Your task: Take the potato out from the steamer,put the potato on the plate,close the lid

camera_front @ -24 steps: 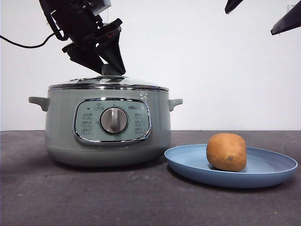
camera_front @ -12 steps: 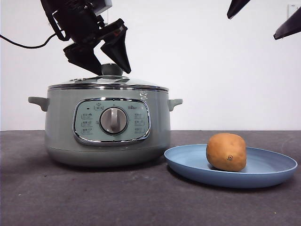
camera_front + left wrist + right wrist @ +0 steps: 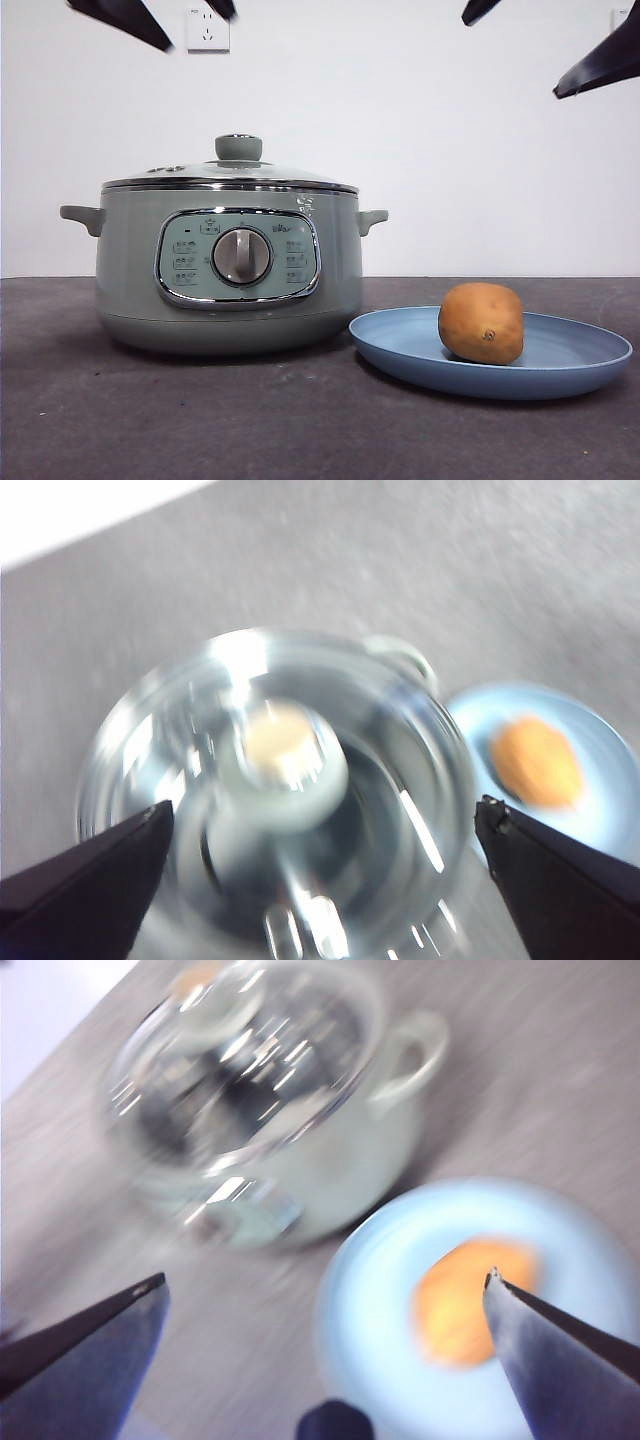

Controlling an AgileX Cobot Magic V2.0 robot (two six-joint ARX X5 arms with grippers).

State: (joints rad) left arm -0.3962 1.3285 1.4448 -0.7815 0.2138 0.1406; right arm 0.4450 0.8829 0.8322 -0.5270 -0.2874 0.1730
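Both hands, left hand (image 3: 320, 830) and right hand (image 3: 325, 1290), gape wide, holding nothing.

Looks like a lab / test bench w/ staged kitchen props, not a real kitchen. Bare white wall (image 3: 420, 130) fills the upper part of the frame, w/ one wall socket (image 3: 207, 30) at upper left and another fitting partly hidden at upper right. Plain dark grey desk (image 3: 300, 430) across the bottom, no cloth, no clutter. Only a steamer (image 3: 228, 270) and a plate (image 3: 570, 370) with a potato on it, i.e. cookware and food set out alone. Wrist views are blurred, probably the same grey desk top.
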